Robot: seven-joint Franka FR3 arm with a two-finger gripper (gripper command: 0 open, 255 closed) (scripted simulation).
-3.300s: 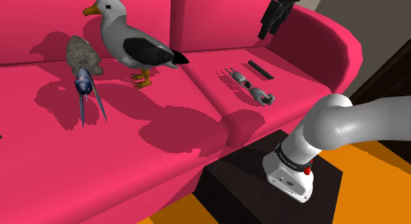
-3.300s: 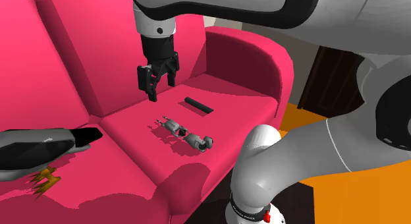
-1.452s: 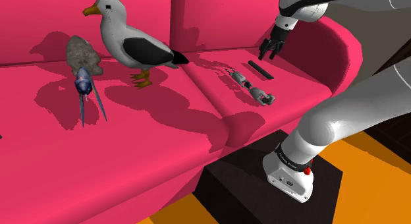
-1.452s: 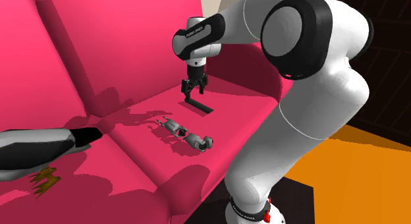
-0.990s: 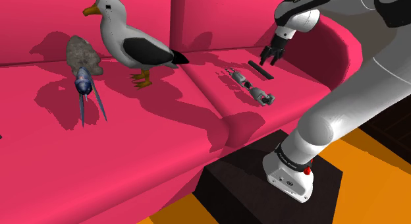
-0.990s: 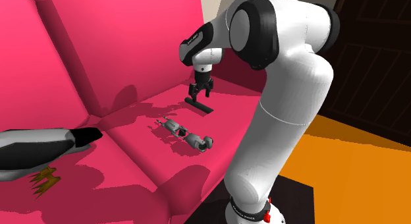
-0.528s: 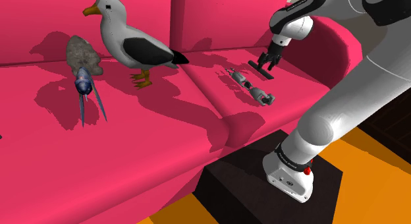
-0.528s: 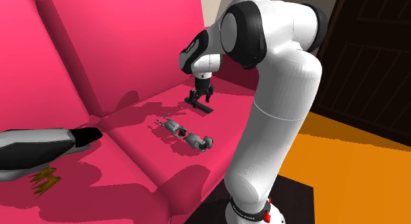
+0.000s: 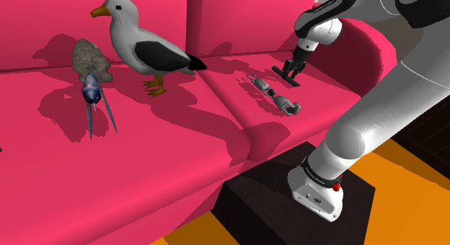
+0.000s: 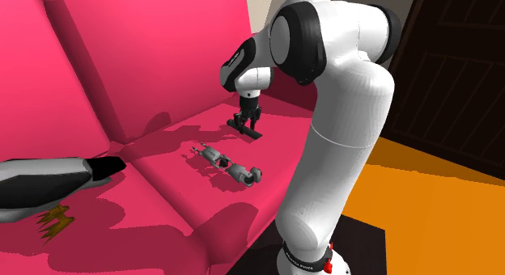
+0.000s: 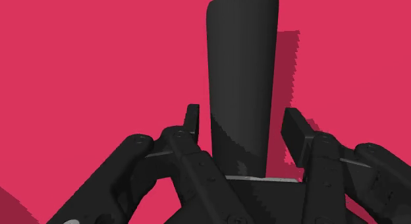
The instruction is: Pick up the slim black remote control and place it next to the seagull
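Upper right of the shoulder view, on the pink sofa seat (image 9: pixel 321 99), the gripper (image 11: pixel 244 124) straddles the flat slim black remote (image 11: pixel 242 64), fingers spread, nothing clamped. Likely light, rigid, slick: pinch its long edges.

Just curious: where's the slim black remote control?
The black remote lies on the pink sofa, shoulder view's upper right, under the end effector, beside a grey gadget.

Bright, even light; sharp jagged shadows
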